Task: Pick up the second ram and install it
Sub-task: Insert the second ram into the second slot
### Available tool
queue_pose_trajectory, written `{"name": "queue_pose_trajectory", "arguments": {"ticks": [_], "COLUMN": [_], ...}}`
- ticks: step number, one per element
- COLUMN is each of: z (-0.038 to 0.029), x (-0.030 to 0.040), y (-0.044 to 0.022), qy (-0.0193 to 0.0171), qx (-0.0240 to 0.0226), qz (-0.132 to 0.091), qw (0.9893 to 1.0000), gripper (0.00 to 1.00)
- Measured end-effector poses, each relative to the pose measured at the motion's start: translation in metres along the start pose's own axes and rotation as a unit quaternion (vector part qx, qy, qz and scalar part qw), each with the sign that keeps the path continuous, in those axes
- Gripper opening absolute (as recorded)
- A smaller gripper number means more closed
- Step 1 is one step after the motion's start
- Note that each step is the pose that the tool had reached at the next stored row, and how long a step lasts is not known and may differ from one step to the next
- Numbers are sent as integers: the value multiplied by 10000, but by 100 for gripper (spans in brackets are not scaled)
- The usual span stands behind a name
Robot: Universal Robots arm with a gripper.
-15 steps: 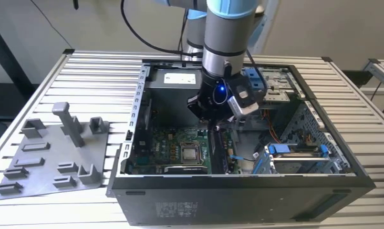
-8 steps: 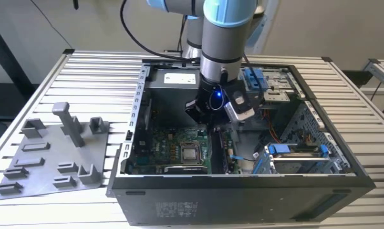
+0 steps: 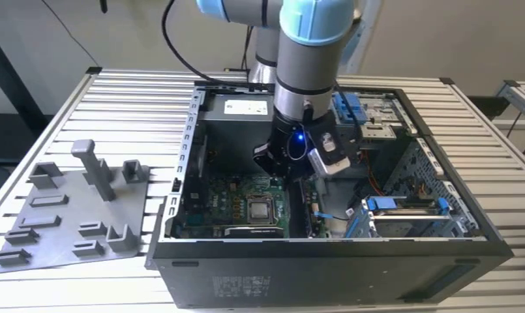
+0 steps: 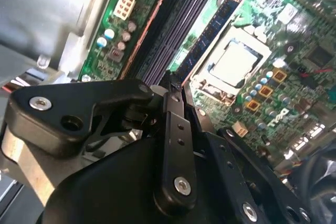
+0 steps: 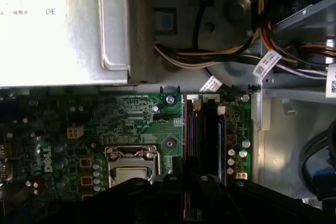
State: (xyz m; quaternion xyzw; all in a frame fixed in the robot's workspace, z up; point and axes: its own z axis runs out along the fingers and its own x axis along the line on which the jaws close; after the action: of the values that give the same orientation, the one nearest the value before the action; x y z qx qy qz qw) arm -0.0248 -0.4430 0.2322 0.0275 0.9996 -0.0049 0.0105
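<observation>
The gripper (image 4: pixel 176 90), matte black with bolted link bars, is down inside the open computer case (image 3: pixel 332 261), its fingers drawn close together on the near end of the second ram (image 4: pixel 210 38), a thin dark blue-grey strip with a row of small rectangular chips along its face. The strip stands on edge in line with the long black memory slots (image 4: pixel 173 19), beside the square metal processor socket (image 4: pixel 236 61); whether it is fully seated I cannot tell. In the first wrist view the same dark strip (image 5: pixel 220 140) lies among the slots, running under the black gripper body (image 5: pixel 199 198), on the glossy green motherboard (image 5: pixel 131 119) dotted with small round capacitors. Beyond it a smooth grey metal power supply box (image 5: pixel 79 24) sits with bundled coloured wires (image 5: pixel 220 51) trailing from it. From the exterior view, the arm (image 3: pixel 310 72), silver tube with pale blue joints, reaches straight down into the black case, which rests on a ribbed metal table (image 3: pixel 114 111). On the exterior view's left lies a grey plastic holder plate (image 3: pixel 71 222) with upright posts.
</observation>
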Motion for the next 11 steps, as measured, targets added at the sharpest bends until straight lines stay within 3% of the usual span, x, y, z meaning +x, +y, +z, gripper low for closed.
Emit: {"name": "queue_pose_trajectory", "arguments": {"ticks": [5, 11], "z": [7, 18], "x": [-10, -63], "y": [-111, -152], "qy": [7, 13], "qx": [-6, -34], "qz": [4, 5], "qw": [10000, 10000], "gripper": [15, 15]}}
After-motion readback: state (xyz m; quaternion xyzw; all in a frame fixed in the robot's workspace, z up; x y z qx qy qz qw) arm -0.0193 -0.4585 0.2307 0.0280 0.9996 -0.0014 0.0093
